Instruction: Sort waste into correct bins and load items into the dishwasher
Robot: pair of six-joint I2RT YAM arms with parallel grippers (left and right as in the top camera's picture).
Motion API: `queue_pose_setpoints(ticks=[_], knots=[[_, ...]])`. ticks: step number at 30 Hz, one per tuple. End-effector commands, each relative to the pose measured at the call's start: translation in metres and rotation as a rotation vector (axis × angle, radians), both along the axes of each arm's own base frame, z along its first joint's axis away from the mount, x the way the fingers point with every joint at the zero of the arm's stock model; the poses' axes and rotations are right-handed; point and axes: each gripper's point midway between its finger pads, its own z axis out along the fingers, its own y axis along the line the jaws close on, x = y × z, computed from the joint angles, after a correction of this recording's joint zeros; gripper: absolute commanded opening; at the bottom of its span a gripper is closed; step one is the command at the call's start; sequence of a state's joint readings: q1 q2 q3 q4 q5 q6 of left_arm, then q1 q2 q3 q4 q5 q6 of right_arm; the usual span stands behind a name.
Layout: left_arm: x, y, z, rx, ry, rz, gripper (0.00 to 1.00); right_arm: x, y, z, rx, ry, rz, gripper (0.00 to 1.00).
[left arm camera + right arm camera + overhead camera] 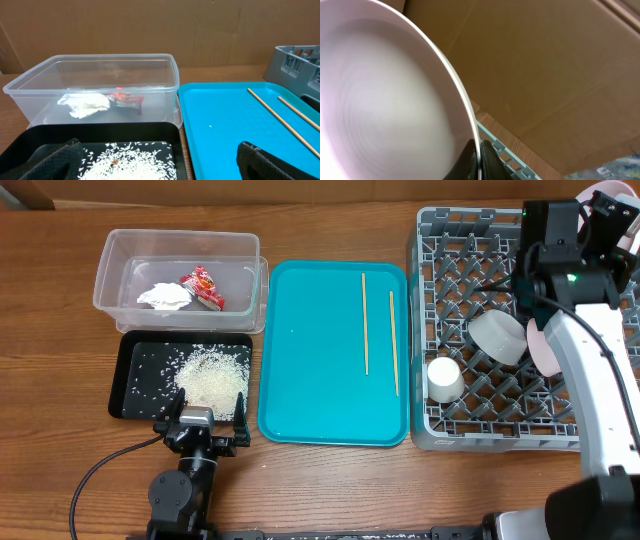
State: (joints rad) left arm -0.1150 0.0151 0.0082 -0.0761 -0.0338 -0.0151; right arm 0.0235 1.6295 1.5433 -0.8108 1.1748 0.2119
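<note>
Two thin wooden chopsticks (365,320) lie side by side, apart and roughly parallel, on the right half of the large teal plastic serving tray (310,360) at the centre of the wooden table (330,490).

Waste:
- The crumpled white paper napkin (165,296) and the crumpled shiny red snack wrapper (203,286) rest on the floor of the clear deep rectangular plastic tub (105,280), just beside each other.
- The loose white rice grains (212,375) form a heap in the shallow black rectangular tray (135,380), with scattered grains to its left.

Rack contents:
- The pale round bowl (497,335) lies tilted on the pegs of the large square grey plastic dish rack (450,240).
- The small white cup (444,378) sits near the rack's front left corner.
- The smaller white dish (538,345) stands on edge just beside the bowl, partly hidden by the right arm.

Grippers:
- The left gripper (200,425) sits at the near edge of the black tray with its fingers spread wide and nothing between them.
- The right gripper (476,160) is above the far right corner of the rack. Its fingers are pinched onto the rim of the large round white plate (385,100), which is off the rack and tilted.
</note>
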Motion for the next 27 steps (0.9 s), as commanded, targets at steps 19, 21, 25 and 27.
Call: queue_pose_setpoints(ticks=[19,21,25,27], knots=[[0.000,0.000,0.001,0.007,-0.008,-0.001,1.00,0.081,0.060,-0.089,-0.009,0.211,0.221,0.39],[0.000,0.000,0.001,0.007,-0.008,-0.001,1.00,0.080,0.070,-0.086,-0.037,0.230,0.234,0.41],[0.000,0.000,0.001,0.007,-0.008,-0.001,1.00,0.076,0.108,-0.077,-0.086,0.247,0.291,0.43],[0.000,0.000,0.001,0.007,-0.008,-0.001,1.00,0.076,0.135,-0.076,-0.076,0.251,0.364,0.45]])
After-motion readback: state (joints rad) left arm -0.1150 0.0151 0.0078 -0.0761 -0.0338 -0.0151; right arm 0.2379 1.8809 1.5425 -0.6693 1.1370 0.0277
